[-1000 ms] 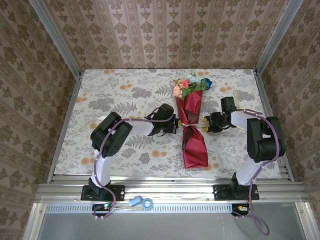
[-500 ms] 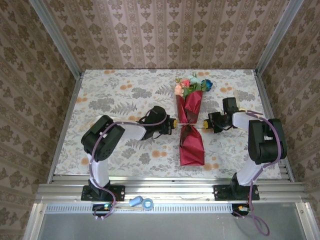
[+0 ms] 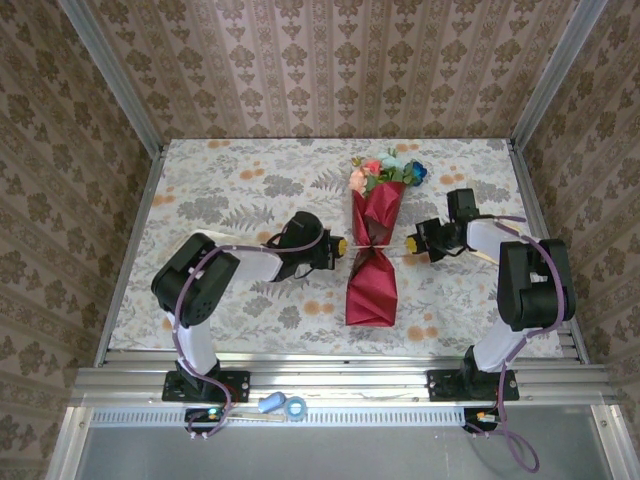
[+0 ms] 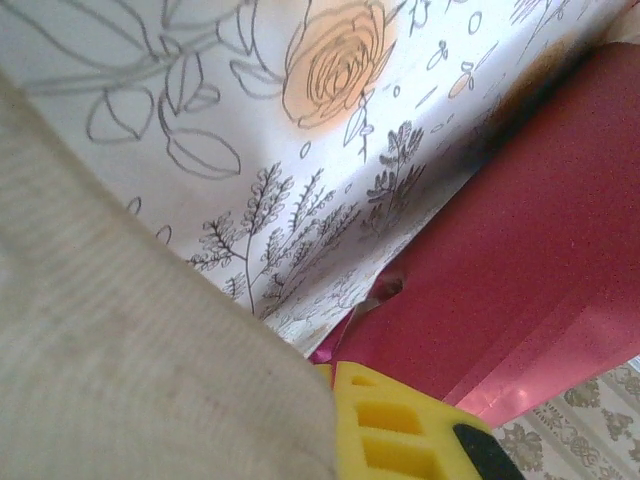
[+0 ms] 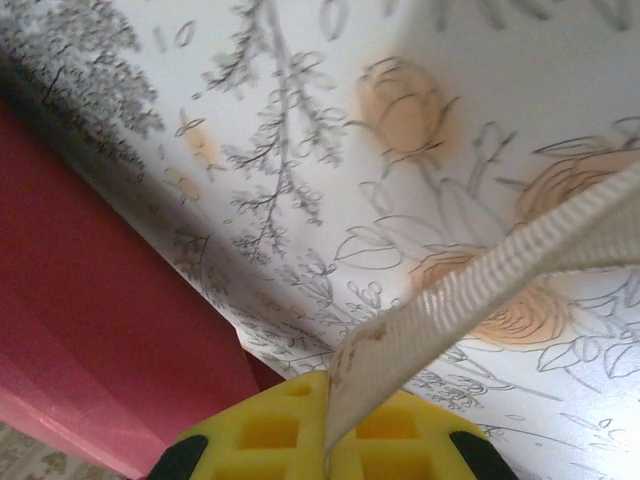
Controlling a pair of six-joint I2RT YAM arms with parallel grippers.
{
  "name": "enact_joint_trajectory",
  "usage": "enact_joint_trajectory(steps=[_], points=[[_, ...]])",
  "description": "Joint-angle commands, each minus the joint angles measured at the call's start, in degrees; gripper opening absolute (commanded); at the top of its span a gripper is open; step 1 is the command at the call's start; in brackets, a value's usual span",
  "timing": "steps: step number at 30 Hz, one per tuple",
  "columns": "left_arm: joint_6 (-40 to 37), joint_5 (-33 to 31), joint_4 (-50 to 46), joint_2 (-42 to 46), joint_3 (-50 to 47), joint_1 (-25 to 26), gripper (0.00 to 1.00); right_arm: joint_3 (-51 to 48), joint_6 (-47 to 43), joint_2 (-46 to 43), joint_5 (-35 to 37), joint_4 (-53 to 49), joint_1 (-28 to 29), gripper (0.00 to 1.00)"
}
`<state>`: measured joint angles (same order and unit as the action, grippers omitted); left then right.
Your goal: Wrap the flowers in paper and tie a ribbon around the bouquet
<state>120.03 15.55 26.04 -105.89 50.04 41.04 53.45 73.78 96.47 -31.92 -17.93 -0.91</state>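
The left arm has drawn outward, cinching the ribbon (image 5: 470, 288) tight round the waist of the bouquet (image 3: 372, 285) on the worktop (image 3: 230, 190); left fingers (image 3: 340, 245) and right fingers (image 3: 413, 243) stay clenched on its soft, slippery ends; best gripped near the tips.

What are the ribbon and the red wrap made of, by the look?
The ribbon: looks like woven textile, maybe grosgrain; matte cream, with fine cross ribs showing.
The paper: thin paper by the look; matte crimson, faintly grainy, holding crisp folds and layered edges.
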Motion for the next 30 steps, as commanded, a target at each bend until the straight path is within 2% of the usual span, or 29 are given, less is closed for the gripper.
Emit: enact_joint_trajectory(steps=[1,5,8,12,17,22,28,29,30], points=[[5.8,-3.4,-6.6,0.3,-0.8,-3.6,0.00,1.9,-4.2,0.1,11.6,-7.2,-1.3,0.00],[4.3,-2.9,-10.5,1.3,-0.3,-3.5,0.00,1.5,-5.0,0.0,12.4,-9.9,-1.1,0.00],[5.1,-4.5,-9.0,2.8,-3.1,-4.9,0.00,-1.2,-4.6,-1.6,13.0,-7.3,-3.7,0.00],[2.3,-4.6,-11.8,6.4,-5.8,-8.1,0.00,-1.7,-5.9,-1.3,12.3,-7.1,-7.8,0.00],[2.6,-4.6,-10.7,7.4,-7.6,-8.9,0.00,-2.5,-5.9,-0.9,11.9,-6.5,-9.5,0.00],[1.9,-4.2,-10.9,7.4,-7.0,-8.7,0.00,-3.2,-5.3,-1.5,11.6,-5.5,-8.8,0.00],[-0.7,0.4,-12.8,2.8,-1.8,-6.7,0.00,0.9,-5.6,0.2,9.0,-10.1,-1.8,0.00],[0.2,0.8,-11.5,1.7,-1.6,-6.1,0.10,1.8,-5.6,1.4,7.5,-11.1,-0.8,0.03],[0.9,1.1,-10.9,1.1,-1.4,-5.6,0.25,2.4,-5.4,2.3,6.5,-11.5,0.1,0.11]])
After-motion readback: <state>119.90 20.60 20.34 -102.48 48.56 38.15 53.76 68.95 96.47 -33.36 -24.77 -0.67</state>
